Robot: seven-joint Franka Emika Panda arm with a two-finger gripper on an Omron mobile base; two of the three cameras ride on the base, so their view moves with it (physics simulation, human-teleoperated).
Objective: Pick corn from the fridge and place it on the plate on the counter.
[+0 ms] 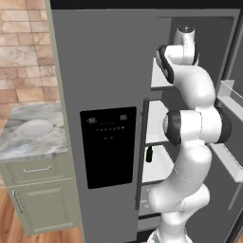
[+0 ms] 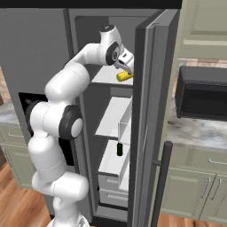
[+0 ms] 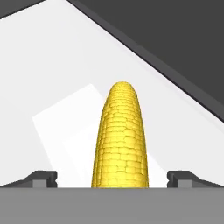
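Observation:
The yellow corn [image 3: 121, 135] lies on a white upper shelf inside the fridge [image 1: 104, 71], its tip pointing away from the hand. My gripper [image 3: 113, 178] is open just above it, with one dark fingertip [image 3: 43, 178] to the left of the cob, the other to its right, both apart from it. From the right base view the gripper [image 2: 126, 69] hangs right over the corn [image 2: 124, 77] at the shelf's front edge. The white plate [image 1: 34, 128] sits bare on the marble counter [image 1: 42, 147] left of the fridge.
A dark green bottle [image 2: 119, 149] stands on a lower shelf. The open right fridge door [image 2: 148, 111] stands close beside the hand, its door racks [image 1: 230, 95] near the arm. A black microwave [image 2: 201, 93] sits on a second counter to the right.

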